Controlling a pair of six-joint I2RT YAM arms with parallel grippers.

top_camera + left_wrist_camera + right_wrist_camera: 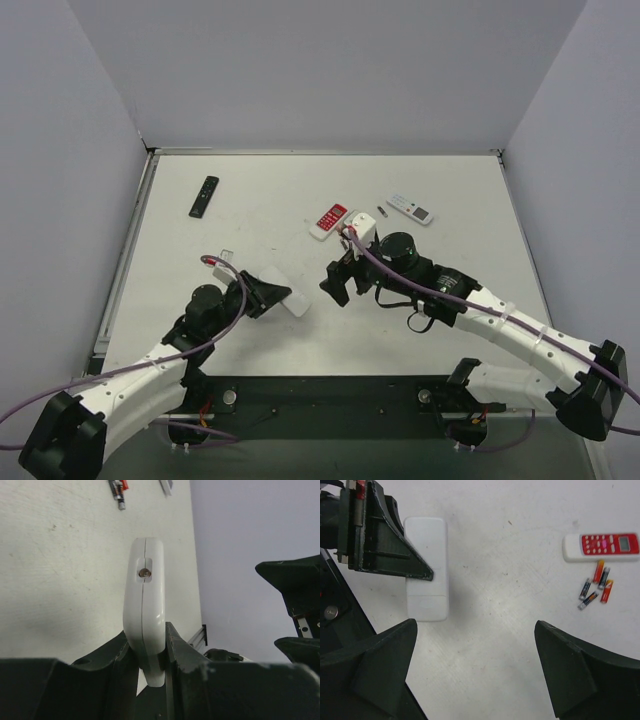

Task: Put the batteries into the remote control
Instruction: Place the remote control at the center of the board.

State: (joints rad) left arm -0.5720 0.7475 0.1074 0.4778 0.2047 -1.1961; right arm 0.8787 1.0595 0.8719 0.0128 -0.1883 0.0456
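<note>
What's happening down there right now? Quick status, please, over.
Left end effector shut on remote control, back cover on. Right end effector open, empty. Batteries loose beside red-and-white remote. No obstruction seen.

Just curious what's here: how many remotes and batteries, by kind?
Remote controls: 4: slim black remote, red-and-white remote, white grey-panelled remote, plain white remote in the left gripper.
Small orange-and-dark cylindrical batteries: 6: five clustered, one apart.
Total: 10
</note>
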